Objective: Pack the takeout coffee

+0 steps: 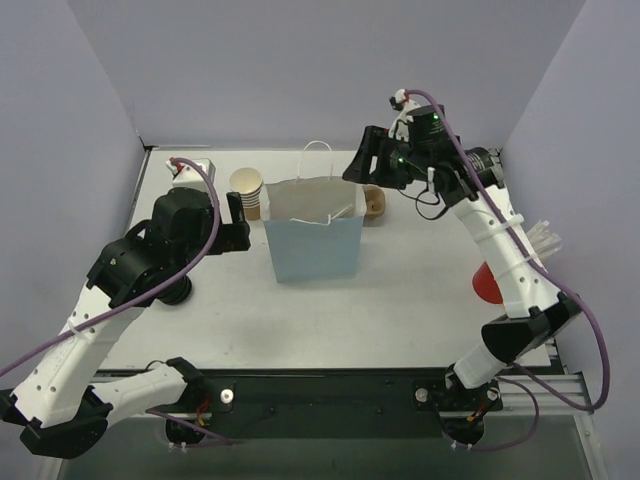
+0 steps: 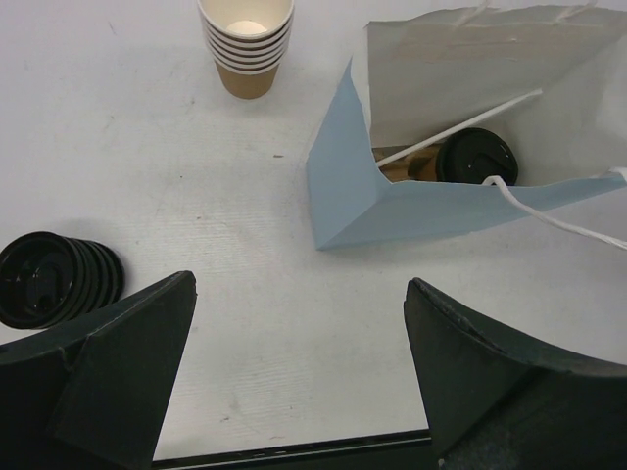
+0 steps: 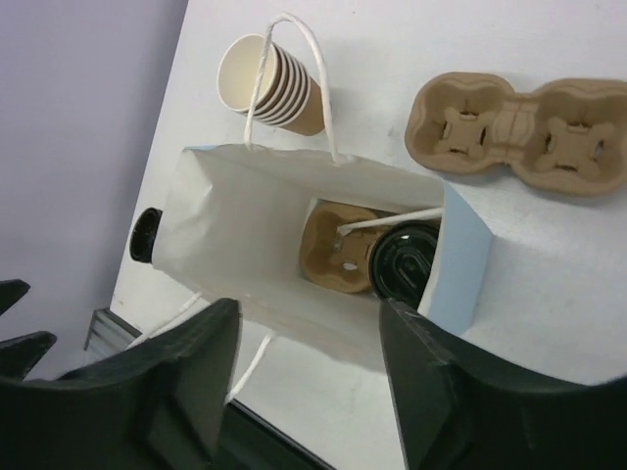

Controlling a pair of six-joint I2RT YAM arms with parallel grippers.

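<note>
Toward left edge of bench (image 1: 400, 300): left gripper (image 2: 299, 284), released, empty. Bench centre: blue paper bag (image 1: 313, 245), upright, containing pulp tray (image 3: 328, 250) with one lidded coffee cup (image 3: 404, 257). Above bag: right gripper (image 3: 306, 323), released, empty. Far edge: lidless cup stack (image 1: 247, 190); spare pulp tray (image 3: 519, 135).

A stack of lidless tan cups (image 1: 246, 190) stood upright at the back of the white surface (image 1: 400, 290). A stack of black lids (image 2: 54, 277) stood upright, and a red cup of white straws (image 1: 487, 283) sat near the right edge.
</note>
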